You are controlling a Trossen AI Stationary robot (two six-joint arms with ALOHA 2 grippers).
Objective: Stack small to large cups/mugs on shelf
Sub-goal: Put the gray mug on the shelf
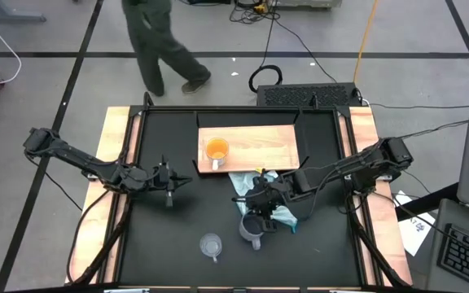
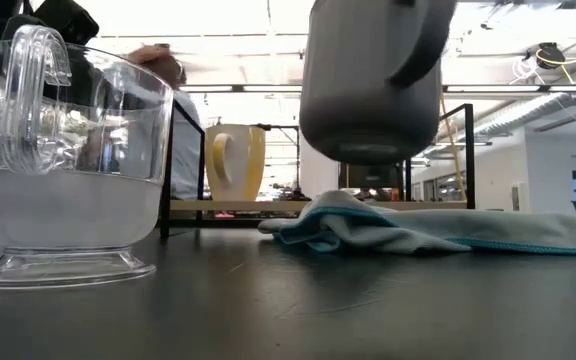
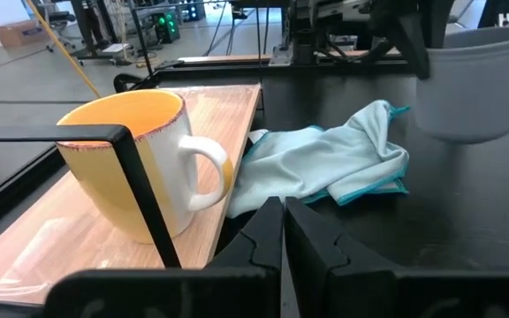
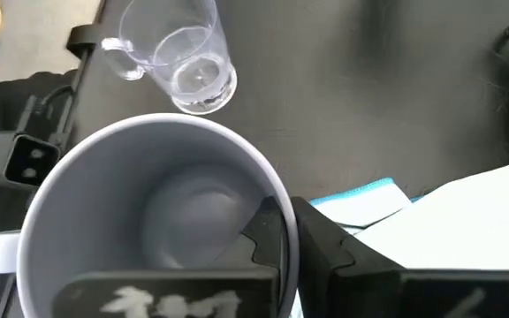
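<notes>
The counter [image 1: 177, 244] is a black top with both arms reaching in over it. The shelf [image 1: 271, 142], a light-brown board with black brackets, lies flat at the counter's far middle and serves as the landmark here.

A light blue cloth [image 1: 247, 183] lies crumpled on the counter, just in front of the shelf's near edge, toward its right half.

The right tool [image 4: 285, 234] is in front of the shelf, over the cloth's near end. Its fingers are pinched shut on the rim of the grey mug [image 1: 252, 226], one inside the wall and one outside. In the low view the grey mug [image 2: 373, 80] hangs clear of the counter, above the cloth, upright with its mouth up.

The orange mug [image 1: 216, 150] stands upright on the shelf's left part, its white handle pointing toward the near edge.

The left tool [image 1: 169, 181] is off the shelf's near left corner, low over the counter, holding nothing, its fingers closed together. In its wrist view the orange mug [image 3: 135, 159] is close ahead behind a black bracket.

The glass cup [image 1: 211, 245] stands upright on the counter well in front of the shelf, near the counter's front edge, apart from the grey mug.

A person [image 1: 157, 41] walks on the floor beyond the shelf.
</notes>
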